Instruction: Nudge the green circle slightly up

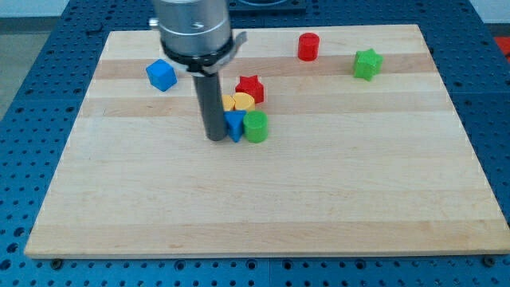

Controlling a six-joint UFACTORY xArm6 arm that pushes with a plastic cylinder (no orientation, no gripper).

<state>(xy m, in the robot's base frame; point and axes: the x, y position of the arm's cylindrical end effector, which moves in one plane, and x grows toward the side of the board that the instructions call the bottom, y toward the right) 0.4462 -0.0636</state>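
You're looking at the one camera view: a pale wooden board [263, 199] lying on a blue perforated bench [32, 119], w/ a grey arm housing [193, 28] coming down from the view's top and a dark rod [212, 104] hanging straight below it.

My tip [217, 139] is resting on the board near its middle, just left of a small cluster of blocks. There's no gripper on this rig, so nothing is opening, closing or holding; the rod is only standing there.

The green circle [256, 127], the task's block, is sitting at the cluster's lower right. A blue block [234, 125], shape partly hidden by the rod, is lying between my tip and the green circle, touching or nearly touching both. Above it, two yellow blocks [238, 102] are sitting side by side, shapes unclear, and a red star [250, 88] is sitting above those, at the cluster's top.

Elsewhere, well apart from the cluster: a blue cube [161, 75] is sitting toward the view's upper left, a red cylinder [308, 47] toward the top, right of centre, and a green star [367, 64] toward the upper right.
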